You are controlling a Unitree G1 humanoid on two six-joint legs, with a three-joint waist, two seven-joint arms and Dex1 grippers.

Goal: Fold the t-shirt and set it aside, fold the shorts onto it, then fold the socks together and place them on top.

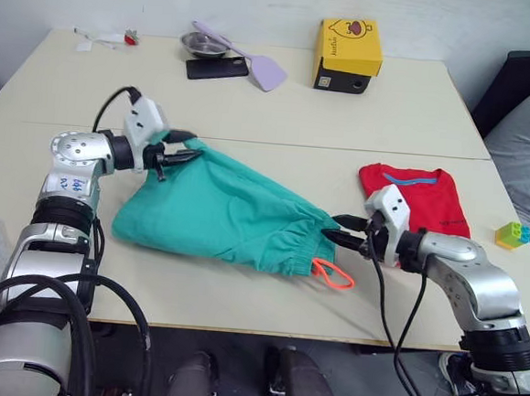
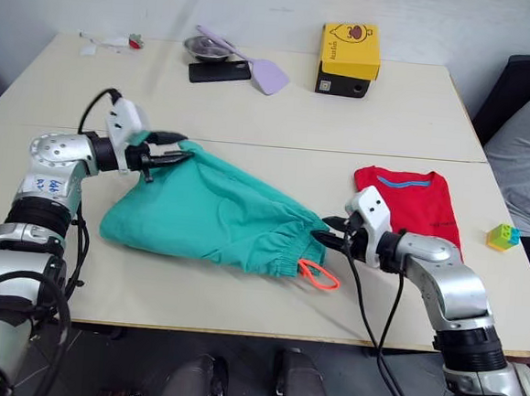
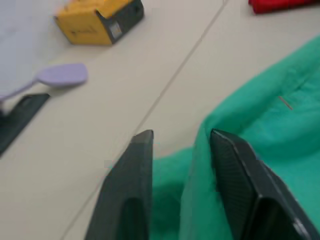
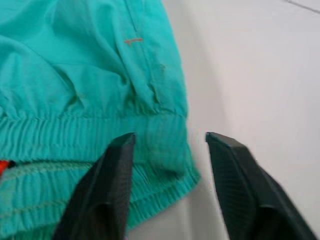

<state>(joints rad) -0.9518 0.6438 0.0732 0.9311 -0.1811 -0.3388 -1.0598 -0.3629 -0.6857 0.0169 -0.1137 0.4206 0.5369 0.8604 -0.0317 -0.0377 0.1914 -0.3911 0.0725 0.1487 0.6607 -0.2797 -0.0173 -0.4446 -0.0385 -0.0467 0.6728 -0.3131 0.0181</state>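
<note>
In the left eye view, the shorts (image 1: pixel 222 215) lie in the middle of the frame on the bench (image 1: pixel 253 115), soft teal cloth with wrinkles. The left end effector (image 1: pixel 179 146) is letting go of a fold of a leg corner at the left, a little above the bench; I think this is to fold the shorts. The right end effector (image 1: pixel 347 231) is at the gathered waistband, beside the orange drawstring (image 1: pixel 334 275). The t-shirt (image 1: pixel 416 197), already folded into a flat red rectangle, lies at the right, probably set aside to receive the shorts.

In the left wrist view, the fingers (image 3: pixel 130 195) are around a raised ridge of teal cloth.

In the right wrist view, the fingers (image 4: pixel 102 192) are spread over the elastic waistband, with nothing gripped yet.
</note>
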